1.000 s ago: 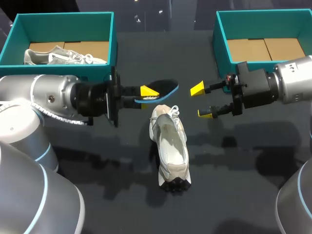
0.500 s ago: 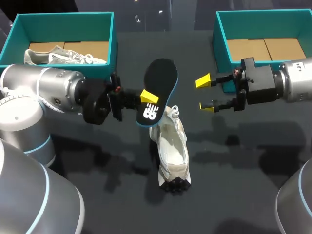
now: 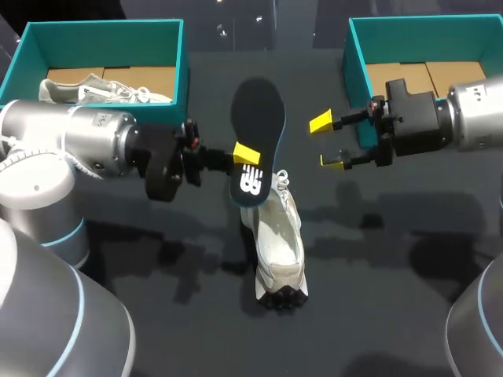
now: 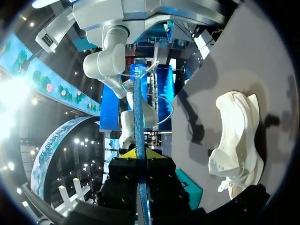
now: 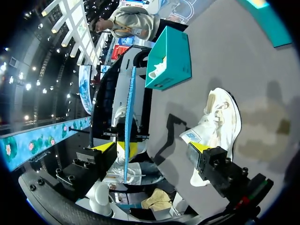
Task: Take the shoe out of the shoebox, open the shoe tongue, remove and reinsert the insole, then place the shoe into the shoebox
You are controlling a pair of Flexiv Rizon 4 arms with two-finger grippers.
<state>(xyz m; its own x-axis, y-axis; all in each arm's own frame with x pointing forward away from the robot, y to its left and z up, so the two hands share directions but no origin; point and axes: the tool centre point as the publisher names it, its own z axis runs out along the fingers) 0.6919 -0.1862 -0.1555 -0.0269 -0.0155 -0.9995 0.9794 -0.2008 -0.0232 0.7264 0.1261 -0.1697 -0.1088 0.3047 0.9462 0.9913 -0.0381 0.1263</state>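
Overhead, the insole (image 3: 255, 141): the left jaws are gripping it near its printed lower end. They have swung it from flat and edge-on a second ago to broadside, and its dark top is now facing the camera.
Overhead, the shoe (image 3: 277, 239): it is lying unmoved on the counter (image 3: 393, 267), mouth gaping, with the insole's lower end hanging over its far end. Removal is looking finished, and reinsertion is looking like the next step.
Overhead, the right jaws: they are standing wide open and empty beside the insole, apart from it, having edged slightly farther from the robot.
Left wrist, the insole (image 4: 137, 122): it is showing as a thin blue edge running straight out between the two yellow tips, which are pressing on it from both sides.
Left wrist, the shoe (image 4: 236, 136): it is lying on the counter off to one side of the jaws, clear of them.
Right wrist, the insole (image 5: 129, 108): it is standing edge-on ahead of the open jaws, with neither tip touching it.
Right wrist, the shoe (image 5: 213, 126): it is resting on the counter ahead of the jaws, beside the insole.
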